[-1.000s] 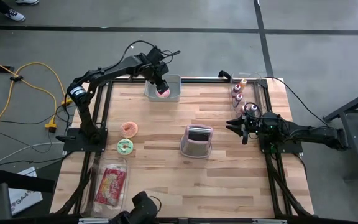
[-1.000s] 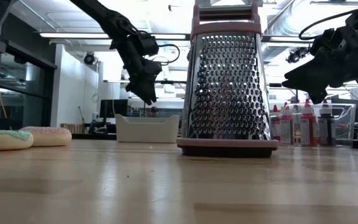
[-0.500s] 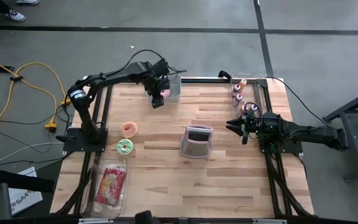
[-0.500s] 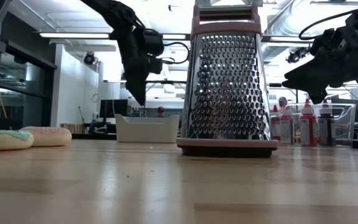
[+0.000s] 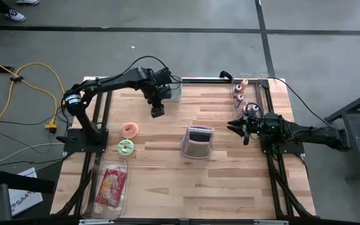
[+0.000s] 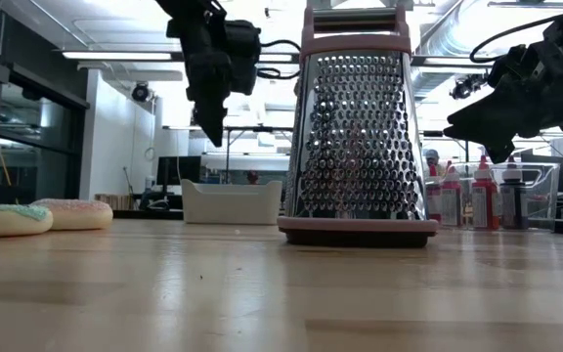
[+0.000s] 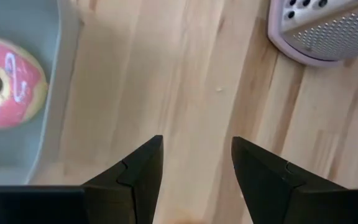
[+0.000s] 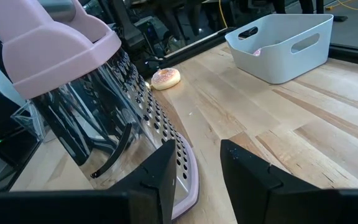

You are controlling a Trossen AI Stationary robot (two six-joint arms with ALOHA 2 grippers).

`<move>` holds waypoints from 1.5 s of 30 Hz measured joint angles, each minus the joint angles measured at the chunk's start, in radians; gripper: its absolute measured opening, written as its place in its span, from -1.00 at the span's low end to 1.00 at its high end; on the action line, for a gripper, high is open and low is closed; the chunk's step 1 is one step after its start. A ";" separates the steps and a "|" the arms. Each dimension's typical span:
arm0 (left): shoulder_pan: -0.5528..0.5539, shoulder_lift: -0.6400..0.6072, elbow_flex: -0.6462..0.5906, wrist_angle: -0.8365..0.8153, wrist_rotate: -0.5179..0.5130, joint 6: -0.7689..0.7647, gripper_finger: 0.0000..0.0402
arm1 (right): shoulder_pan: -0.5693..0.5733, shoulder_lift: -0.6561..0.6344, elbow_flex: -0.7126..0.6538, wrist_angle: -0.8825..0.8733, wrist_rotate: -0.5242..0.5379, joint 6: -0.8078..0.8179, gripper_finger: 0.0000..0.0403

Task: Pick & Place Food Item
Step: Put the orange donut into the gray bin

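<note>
One pink-iced donut point(image 7: 6, 82) lies in the grey bin point(image 7: 53, 93) just behind the open, empty left gripper point(image 7: 194, 168) hovering over the wooden worktop point(image 5: 167, 169); right gripper point(image 5: 235, 129) waits partly open.

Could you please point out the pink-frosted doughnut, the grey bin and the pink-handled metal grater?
pink-frosted doughnut point(image 7: 8, 84): left wrist view, its icing.
grey bin point(image 8: 284, 46): right wrist view, its side wall.
pink-handled metal grater point(image 6: 358, 137): low view, its perforated face.

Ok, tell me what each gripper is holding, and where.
Nothing. The left gripper hangs open and empty beside the bin; the right gripper is partly open and empty.
</note>
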 joint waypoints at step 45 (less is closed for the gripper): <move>-0.130 -0.629 -0.585 -0.021 -0.091 -0.323 -0.08 | 0.000 0.000 0.000 0.000 0.000 0.000 -0.43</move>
